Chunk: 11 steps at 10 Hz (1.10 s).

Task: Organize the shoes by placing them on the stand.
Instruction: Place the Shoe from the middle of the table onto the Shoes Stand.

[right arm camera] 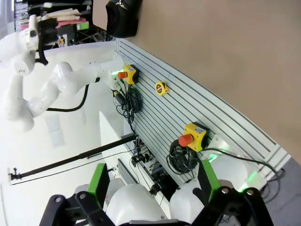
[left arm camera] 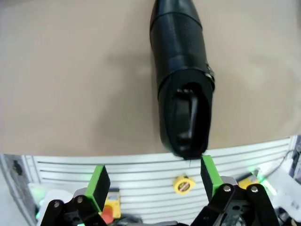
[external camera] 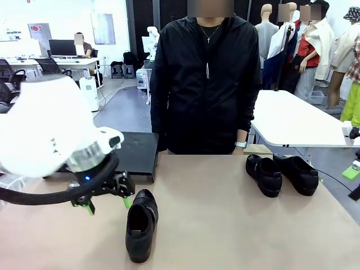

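Left gripper point(external camera: 108, 205): fingers spread wide, nothing between the green pads; it hangs low over the table point(external camera: 225, 225), just left of the near shoe.
Right gripper point(right arm camera: 153, 183): fingers spread wide and empty, off the near edge of the table, facing a slatted panel point(right arm camera: 188, 117).
Near shoe point(external camera: 140, 226): upright on its sole at near left of centre, heel towards the near edge, toe pointing far.
Pair of shoes point(external camera: 264, 175): upright and side by side at far right, well apart from the near shoe.
Stand point(external camera: 136, 151): far left of the table, beyond the left gripper.
Person point(external camera: 205, 84): standing at the far edge, centre.
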### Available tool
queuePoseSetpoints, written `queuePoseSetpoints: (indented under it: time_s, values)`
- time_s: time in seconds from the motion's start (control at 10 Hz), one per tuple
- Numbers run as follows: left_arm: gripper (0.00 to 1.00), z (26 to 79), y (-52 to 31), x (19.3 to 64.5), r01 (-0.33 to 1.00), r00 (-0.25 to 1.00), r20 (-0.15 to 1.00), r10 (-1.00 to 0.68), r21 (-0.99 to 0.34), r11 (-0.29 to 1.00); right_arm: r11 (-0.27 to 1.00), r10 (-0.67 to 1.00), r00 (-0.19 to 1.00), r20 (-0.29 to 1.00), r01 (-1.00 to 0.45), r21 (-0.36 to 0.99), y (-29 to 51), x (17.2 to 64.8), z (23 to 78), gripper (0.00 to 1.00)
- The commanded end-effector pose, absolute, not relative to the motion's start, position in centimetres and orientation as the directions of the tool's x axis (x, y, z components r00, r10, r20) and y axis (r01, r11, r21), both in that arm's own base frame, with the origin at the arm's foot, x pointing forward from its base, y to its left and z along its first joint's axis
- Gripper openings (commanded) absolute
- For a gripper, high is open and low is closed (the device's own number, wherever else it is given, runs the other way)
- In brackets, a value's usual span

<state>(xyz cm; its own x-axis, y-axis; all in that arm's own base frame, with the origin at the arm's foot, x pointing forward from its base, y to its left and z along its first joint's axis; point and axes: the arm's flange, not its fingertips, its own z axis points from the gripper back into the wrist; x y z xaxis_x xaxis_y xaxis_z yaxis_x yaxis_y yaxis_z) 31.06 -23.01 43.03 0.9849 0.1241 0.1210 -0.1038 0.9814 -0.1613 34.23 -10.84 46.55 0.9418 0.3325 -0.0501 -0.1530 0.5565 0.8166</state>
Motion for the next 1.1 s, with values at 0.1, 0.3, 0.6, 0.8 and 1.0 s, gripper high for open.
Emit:
queuePoseSetpoints:
  time_s: [0.1,0.3,0.6,0.8,1.0]
  values:
    - [1.00,39.0,-24.9,33.5,-0.149,0.986,0.064,0.157,-0.118,0.982,0.550,0.314,0.948,-0.060,-0.130,0.825,-10.7,34.2,46.9,1.00]
    - [1.00,36.2,-25.1,34.9,-0.162,0.987,0.009,0.163,-0.083,0.983,0.550,0.314,0.948,-0.060,-0.130,0.825,-10.7,34.2,46.9,1.00]
    - [0.42,35.3,-25.5,35.1,-0.160,0.984,0.061,0.165,-0.076,0.984,0.550,0.314,0.948,-0.060,-0.130,0.825,-10.7,34.2,46.9,1.00]
    - [0.00,35.5,-25.5,35.1,-0.137,0.985,0.092,0.148,-0.117,0.984,0.550,0.314,0.948,-0.060,-0.130,0.825,-10.7,34.2,46.9,1.00]
    - [0.00,35.4,-25.5,35.2,-0.131,0.983,0.115,0.144,-0.114,0.985,0.550,0.314,0.948,-0.060,-0.130,0.825,-10.7,34.2,46.9,1.00]
